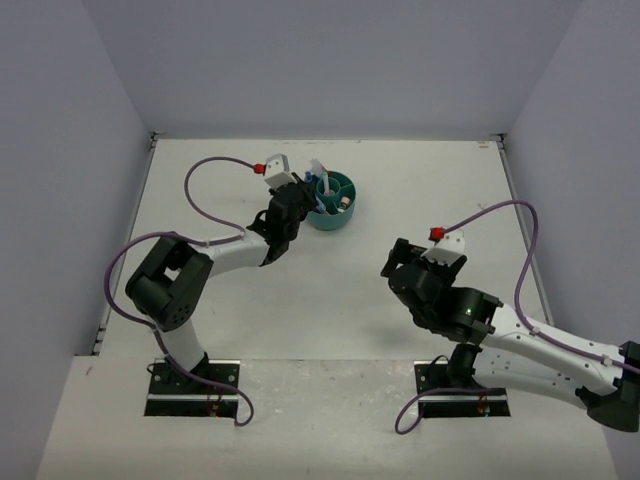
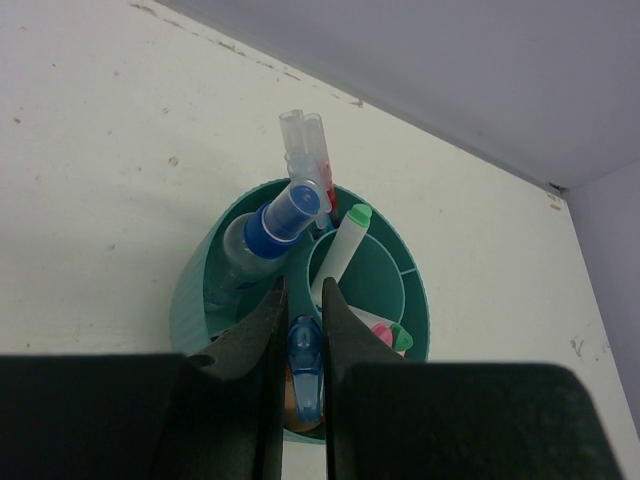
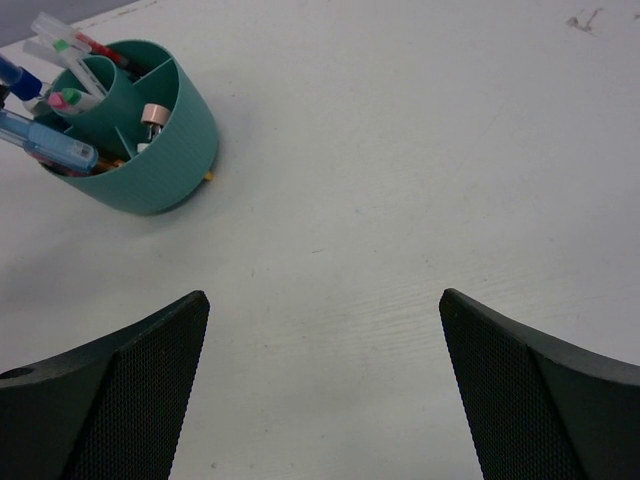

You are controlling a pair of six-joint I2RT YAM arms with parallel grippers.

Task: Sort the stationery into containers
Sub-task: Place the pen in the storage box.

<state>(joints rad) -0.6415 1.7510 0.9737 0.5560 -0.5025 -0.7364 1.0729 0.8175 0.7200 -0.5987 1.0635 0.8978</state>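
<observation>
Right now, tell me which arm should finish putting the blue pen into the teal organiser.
Left. The left gripper is shut on the blue pen right at the teal organiser, so it likely only needs to let go. The right gripper is open, empty and well apart from it.

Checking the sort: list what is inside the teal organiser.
The teal organiser holds a green-capped pen in its central cup, a blue-capped pen in an outer compartment. The left gripper, shut on a blue pen, covers the near compartment's bottom.
</observation>
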